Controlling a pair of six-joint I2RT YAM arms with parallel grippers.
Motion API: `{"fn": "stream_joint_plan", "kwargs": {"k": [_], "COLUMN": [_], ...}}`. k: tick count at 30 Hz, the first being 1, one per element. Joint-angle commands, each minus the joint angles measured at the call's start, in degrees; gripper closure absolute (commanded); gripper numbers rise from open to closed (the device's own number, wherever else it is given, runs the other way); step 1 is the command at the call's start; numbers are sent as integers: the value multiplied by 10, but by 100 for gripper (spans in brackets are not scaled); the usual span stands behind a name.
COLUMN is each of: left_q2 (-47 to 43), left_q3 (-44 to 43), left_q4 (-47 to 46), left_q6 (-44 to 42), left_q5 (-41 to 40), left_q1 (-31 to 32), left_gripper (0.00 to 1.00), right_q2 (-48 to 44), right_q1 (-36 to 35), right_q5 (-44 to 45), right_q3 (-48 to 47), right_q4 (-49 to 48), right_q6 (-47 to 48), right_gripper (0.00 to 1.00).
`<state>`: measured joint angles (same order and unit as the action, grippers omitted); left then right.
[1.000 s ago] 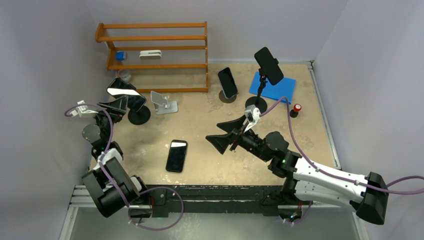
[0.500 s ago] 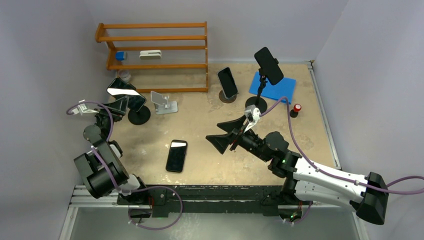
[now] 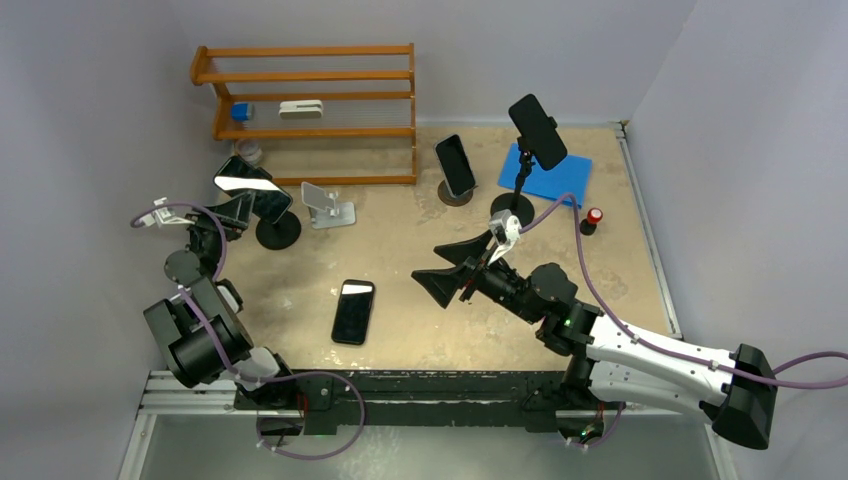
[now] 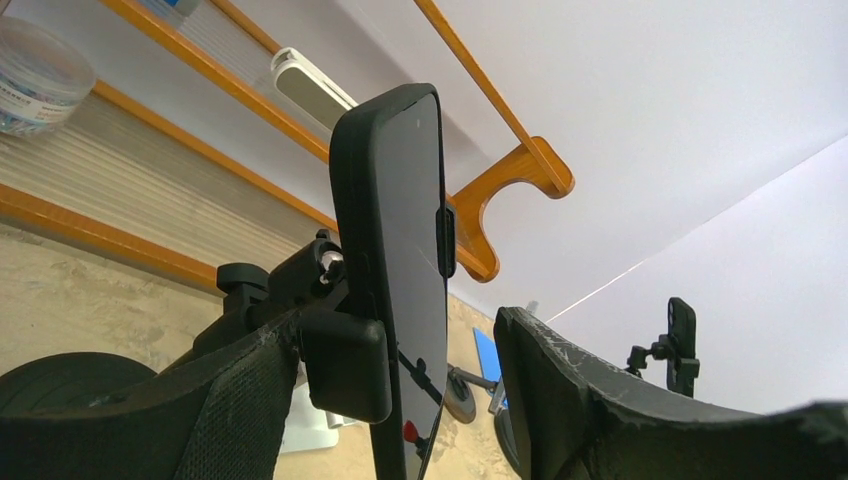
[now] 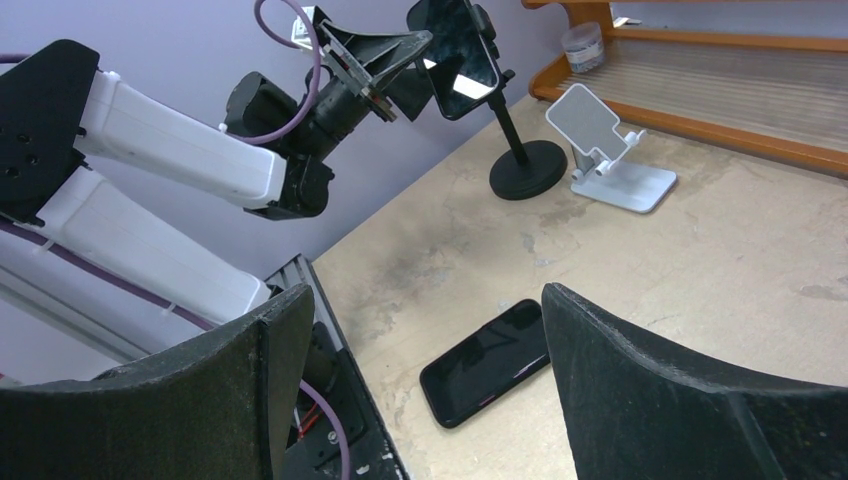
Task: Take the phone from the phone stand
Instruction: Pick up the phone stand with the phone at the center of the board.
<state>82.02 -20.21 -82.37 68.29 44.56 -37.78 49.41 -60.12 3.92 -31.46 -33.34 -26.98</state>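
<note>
1. Left arm elbow: shifted slightly toward the left wall since half a second ago; left gripper (image 3: 230, 212) unmoved at the phone (image 4: 395, 250).
2. Left gripper: jaws parted, straddling the phone, far finger clear of its edge.
3. Phone: clamped in the phone stand (image 3: 277, 232), left rear of the table (image 3: 420, 330).
4. Right gripper (image 3: 428, 264): unchanged, spread wide, empty, above the table.

— Any writing, labels or numbers you can read?
— None. The jar (image 4: 35, 75) carries fine print, but it is too small and blurred to make out.
— And the phone (image 4: 410, 250)?
— Dark screen, only reflections.
</note>
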Motion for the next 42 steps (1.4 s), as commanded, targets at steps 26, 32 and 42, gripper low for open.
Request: {"fn": "stream_joint_plan", "kwargs": {"k": [26,32,42], "left_q2": [33,39,32], "left_q3": [-26,-28,-21], "left_q4": [-101,-110,-102], "left_q6": [32,36,32], "left_q5": [18,15,-3], "left_q1": [-5,-6,-10], "left_gripper": [50,46,46], "right_q2": [-2,-2,-3], "right_q1": [-4,-4,-4], "right_q5": [16,17,20], "right_q3": [-2,-3,-3], "right_q4": [-28,-27,-26], "right_q6": [10,11,11], "right_gripper": [15,15,15]}}
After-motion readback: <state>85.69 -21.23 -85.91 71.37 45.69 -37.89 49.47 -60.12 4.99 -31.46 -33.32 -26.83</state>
